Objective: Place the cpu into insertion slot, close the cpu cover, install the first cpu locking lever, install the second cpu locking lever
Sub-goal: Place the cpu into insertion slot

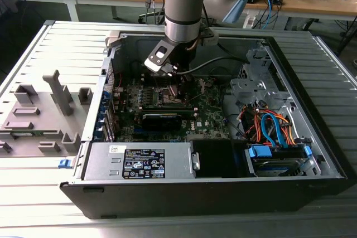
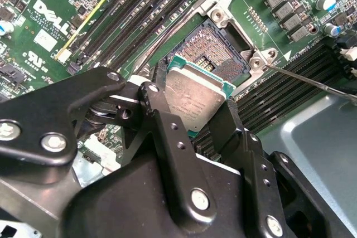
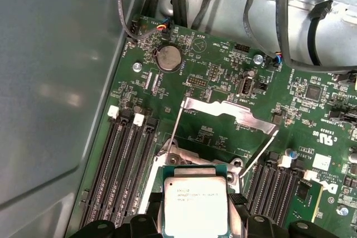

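Observation:
In both wrist views my gripper [image 2: 192, 112] is shut on the cpu [image 2: 195, 94], a pale silvery square chip with a green rim, pinched between two black fingers [image 2: 162, 118]. The cpu [image 3: 195, 204] hangs tilted just above the insertion slot [image 2: 223, 45], whose dark pin field lies bare inside its silver frame. The cpu cover [image 3: 226, 111] stands swung up behind the slot, with two thin wire levers [image 3: 175, 129] raised beside it. In the exterior view the gripper [image 1: 174, 82] reaches down into the open case over the green board [image 1: 209, 110].
Long black memory slots [image 3: 125, 160] flank the socket on both sides. A grey power supply [image 1: 139, 163] and a drive cage with orange and blue cables [image 1: 273, 132] fill the near side of the case. A grey fixture [image 1: 39, 115] lies at the exterior view's left.

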